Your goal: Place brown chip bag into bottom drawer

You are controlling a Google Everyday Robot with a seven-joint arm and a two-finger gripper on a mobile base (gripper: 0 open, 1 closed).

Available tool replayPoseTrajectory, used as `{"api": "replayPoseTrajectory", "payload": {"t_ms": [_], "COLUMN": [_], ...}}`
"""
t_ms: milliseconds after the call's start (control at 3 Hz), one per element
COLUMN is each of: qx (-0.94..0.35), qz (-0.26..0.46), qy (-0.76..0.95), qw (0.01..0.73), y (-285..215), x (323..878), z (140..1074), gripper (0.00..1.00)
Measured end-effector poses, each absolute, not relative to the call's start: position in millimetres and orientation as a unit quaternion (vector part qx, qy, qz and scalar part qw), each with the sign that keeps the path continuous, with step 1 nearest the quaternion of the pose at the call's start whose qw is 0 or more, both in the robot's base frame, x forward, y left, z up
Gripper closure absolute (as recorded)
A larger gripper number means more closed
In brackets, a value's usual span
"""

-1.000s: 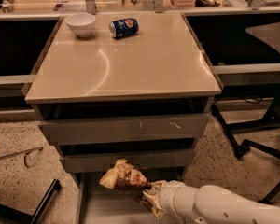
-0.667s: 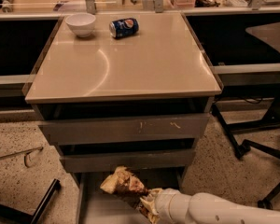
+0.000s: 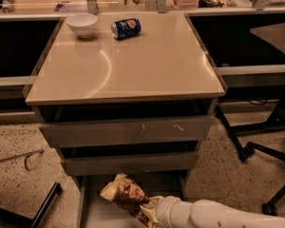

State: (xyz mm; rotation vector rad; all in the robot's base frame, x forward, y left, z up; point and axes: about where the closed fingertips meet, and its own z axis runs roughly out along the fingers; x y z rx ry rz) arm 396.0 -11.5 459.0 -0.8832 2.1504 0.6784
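The brown chip bag (image 3: 122,193) is crinkled, dark brown with pale yellow ends, and sits low over the pulled-out bottom drawer (image 3: 99,215), a grey tray under the two upper drawers. My gripper (image 3: 146,213) is at the bottom edge of the view, at the end of the white arm (image 3: 213,215) that comes in from the right. It is shut on the bag's near end. The bag's far end points up and left toward the middle drawer's front.
A white bowl (image 3: 82,24) and a blue soda can (image 3: 126,27) lying on its side are at the back of the beige cabinet top (image 3: 128,63). The two upper drawers (image 3: 128,132) stick out slightly. Chair legs (image 3: 256,146) stand on the floor at the right.
The arm and the bag have moved lower and a little left, closer to the bottom drawer's floor. The grip on the bag is unchanged.
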Motion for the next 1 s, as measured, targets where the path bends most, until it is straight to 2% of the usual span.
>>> {"api": "replayPoseTrajectory", "payload": {"t_ms": [333,667,1000], "qx": [-0.335,-0.315,-0.280], "qz": [0.265,0.245,0.218], "qy": [0.830,0.824,0.835], "qw": [0.359,0.402,0.420], "y": [-8.2,-9.2,-1.9], "x": [398.8,417.2,428.8], "z": [445.4,417.0,361.3], "gripper": [1.00,1.00,1.00]}}
